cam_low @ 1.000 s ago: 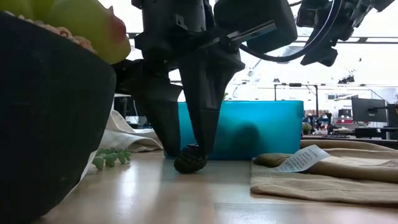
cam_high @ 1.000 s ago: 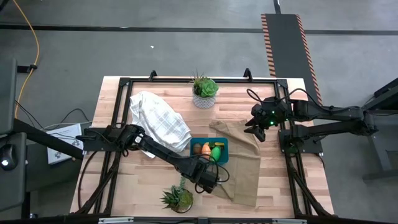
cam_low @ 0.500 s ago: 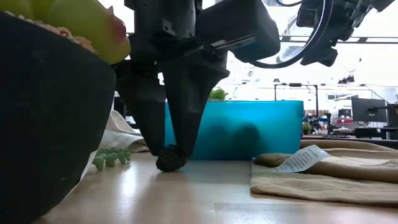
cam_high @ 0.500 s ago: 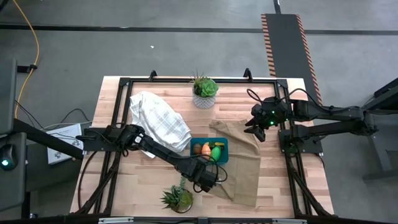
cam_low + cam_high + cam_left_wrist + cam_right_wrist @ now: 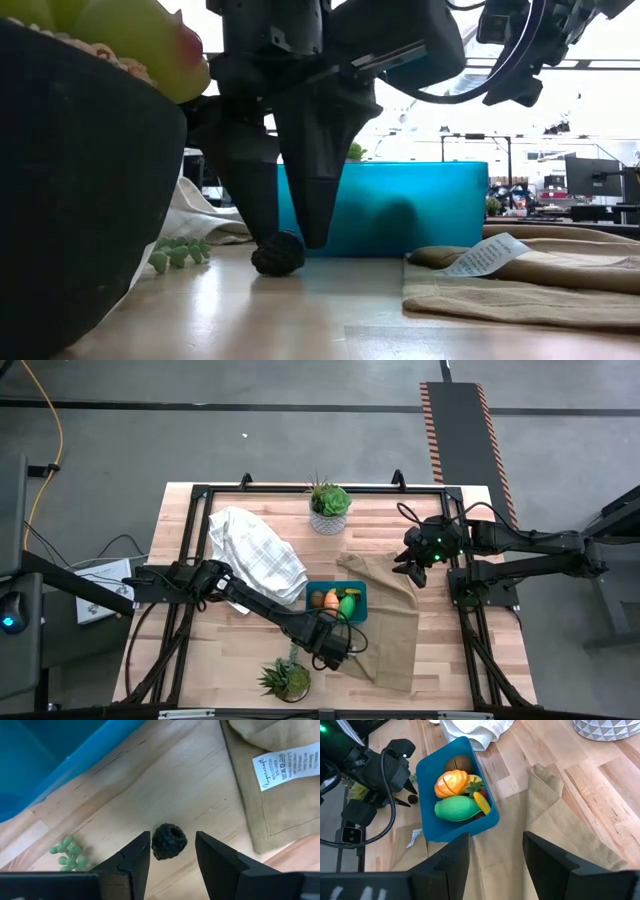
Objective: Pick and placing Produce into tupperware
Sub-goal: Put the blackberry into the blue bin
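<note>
A small dark bumpy berry piece (image 5: 169,841) lies on the wood between the tips of my open left gripper (image 5: 292,240), just in front of the teal tupperware (image 5: 400,205) and near its near left corner (image 5: 312,615). Inside the tupperware (image 5: 427,785) lie a brown round piece (image 5: 459,764), an orange piece (image 5: 451,783), a bright green piece (image 5: 456,808) and a yellow banana (image 5: 481,801). My right gripper (image 5: 495,855) is open and hangs in the air over the far right part of the tan cloth (image 5: 395,615), clear of everything. My left gripper points down with a finger on either side of the berry (image 5: 278,255), which rests on the table. One finger (image 5: 137,852) stands right against the berry's side; I cannot tell whether it touches. The other finger (image 5: 215,857) is clear of it.
The tan cloth with a white label (image 5: 285,762) lies to the tupperware's right. A white towel (image 5: 255,550) lies far left. One potted plant (image 5: 328,505) stands at the far edge, another (image 5: 285,680) at the near edge. Small green beads (image 5: 67,854) lie beside the berry.
My left gripper has shifted a little toward the table's left, and the berry has slid along the wood with it. The fingers have stayed just as far open, and the berry now sits loose on the table between them. My right arm has kept still.
</note>
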Action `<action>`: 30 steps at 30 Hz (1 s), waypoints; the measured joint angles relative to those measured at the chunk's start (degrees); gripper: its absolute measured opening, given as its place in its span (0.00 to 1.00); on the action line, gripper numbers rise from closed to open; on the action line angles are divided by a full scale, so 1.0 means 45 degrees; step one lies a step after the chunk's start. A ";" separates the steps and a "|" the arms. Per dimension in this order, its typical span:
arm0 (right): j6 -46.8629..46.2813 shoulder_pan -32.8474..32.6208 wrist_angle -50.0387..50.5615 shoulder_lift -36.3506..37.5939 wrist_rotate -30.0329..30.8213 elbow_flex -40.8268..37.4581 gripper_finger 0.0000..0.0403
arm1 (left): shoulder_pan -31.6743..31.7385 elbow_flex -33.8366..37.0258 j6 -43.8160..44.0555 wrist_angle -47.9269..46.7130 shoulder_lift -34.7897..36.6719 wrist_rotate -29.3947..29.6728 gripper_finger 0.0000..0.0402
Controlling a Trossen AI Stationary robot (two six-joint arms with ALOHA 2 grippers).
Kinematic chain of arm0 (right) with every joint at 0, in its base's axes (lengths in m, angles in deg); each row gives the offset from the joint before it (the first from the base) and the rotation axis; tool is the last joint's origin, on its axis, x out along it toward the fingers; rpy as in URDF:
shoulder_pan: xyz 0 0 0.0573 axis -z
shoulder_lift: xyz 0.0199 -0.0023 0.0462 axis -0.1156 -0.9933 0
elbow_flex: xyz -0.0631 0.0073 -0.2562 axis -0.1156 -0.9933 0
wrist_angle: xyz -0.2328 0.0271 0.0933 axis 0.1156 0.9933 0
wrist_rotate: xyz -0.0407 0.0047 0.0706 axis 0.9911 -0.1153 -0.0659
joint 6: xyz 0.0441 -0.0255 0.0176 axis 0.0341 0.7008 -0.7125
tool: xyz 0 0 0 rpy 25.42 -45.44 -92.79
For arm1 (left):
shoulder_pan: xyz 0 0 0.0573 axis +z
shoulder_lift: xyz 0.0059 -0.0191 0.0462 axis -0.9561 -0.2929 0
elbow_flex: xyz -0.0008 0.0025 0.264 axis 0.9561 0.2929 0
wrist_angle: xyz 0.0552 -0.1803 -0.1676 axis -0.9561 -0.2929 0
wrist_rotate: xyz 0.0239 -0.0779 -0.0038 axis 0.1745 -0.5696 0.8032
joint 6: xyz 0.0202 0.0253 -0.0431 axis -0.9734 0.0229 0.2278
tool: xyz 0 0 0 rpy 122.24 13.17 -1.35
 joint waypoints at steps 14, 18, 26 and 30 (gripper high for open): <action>-0.0004 0.0002 0.0000 0.0000 0.0034 0.0000 0.43 | 0.0000 0.0000 -0.0624 -0.0742 0.0000 0.0003 0.36; -0.0004 0.0000 0.0000 0.0000 0.0034 0.0000 0.43 | 0.0000 0.0000 -0.0669 -0.1174 0.0001 0.0004 0.36; -0.0004 0.0004 0.0000 0.0000 0.0029 0.0000 0.43 | -0.0005 0.0000 -0.1604 -0.0957 0.0005 0.0003 0.36; -0.0004 0.0000 0.0000 0.0000 0.0029 0.0000 0.43 | -0.0005 0.0000 -0.1979 -0.0962 0.0005 0.0001 0.36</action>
